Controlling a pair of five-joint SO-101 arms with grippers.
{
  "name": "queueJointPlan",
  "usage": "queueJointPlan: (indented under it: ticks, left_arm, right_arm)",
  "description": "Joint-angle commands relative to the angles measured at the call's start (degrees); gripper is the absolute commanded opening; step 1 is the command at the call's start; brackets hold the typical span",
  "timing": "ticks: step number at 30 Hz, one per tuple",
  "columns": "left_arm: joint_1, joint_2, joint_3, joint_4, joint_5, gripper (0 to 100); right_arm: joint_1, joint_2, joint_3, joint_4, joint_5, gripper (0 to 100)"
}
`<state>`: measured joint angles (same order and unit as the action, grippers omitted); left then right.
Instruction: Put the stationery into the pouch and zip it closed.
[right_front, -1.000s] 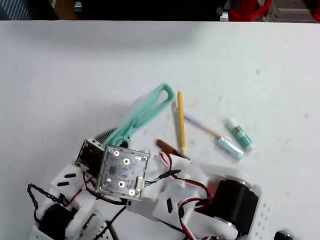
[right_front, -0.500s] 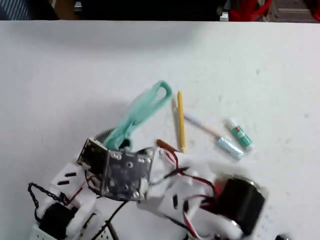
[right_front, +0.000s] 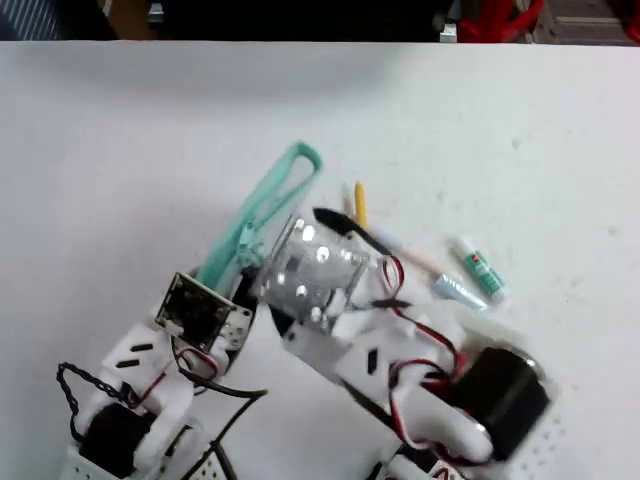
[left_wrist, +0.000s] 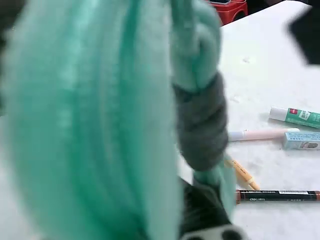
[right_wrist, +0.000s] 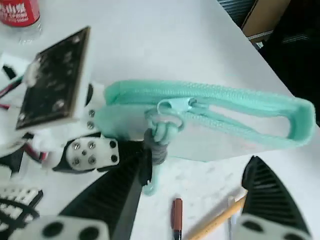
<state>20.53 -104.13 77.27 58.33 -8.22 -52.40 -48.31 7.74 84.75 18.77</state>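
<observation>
Where the right arm's wrist sat low in the middle of the high view half a second ago, we now find it at the centre, hiding the lower half of the yellow pencil. The mint pouch has also shifted: its far end lay just left of the pencil's top and now sits higher and further left.

The right jaws gape wide and hold nothing; in the right wrist view the brown pen lies on the counter between them. The left jaws, at the end of the left arm, are clamped on the pouch's near end, holding it on edge. Its zip pull sits about a third of the way along, with the slot beyond it open.

Right of centre, the pink pen, the small blue box and the glue tube rest on the white counter. Behind its far edge we see a dark strip, with something red at the upper right.
</observation>
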Motion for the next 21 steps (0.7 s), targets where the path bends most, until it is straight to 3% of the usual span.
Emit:
queueJointPlan:
  ticks: [1, 7, 18, 21]
  left_arm:
    - [-0.22, -0.48, -1.85, 0.09, -0.35, 2]
    - [-0.22, -0.48, -1.85, 0.09, -0.35, 2]
    - [0.04, -0.48, -1.85, 0.18, -0.35, 2]
    - [0.04, -0.48, -1.85, 0.18, -0.35, 2]
  right_arm:
    - [0.57, -0.66, 5.54, -9.10, -1.41, 27.2]
    - [0.13, -0.66, 10.46, -14.29, -1.76, 20.1]
    - [-1.10, -0.40, 10.90, -19.38, -1.49, 18.3]
    - [-1.36, -1.10, 10.55, -21.41, -1.32, 8.4]
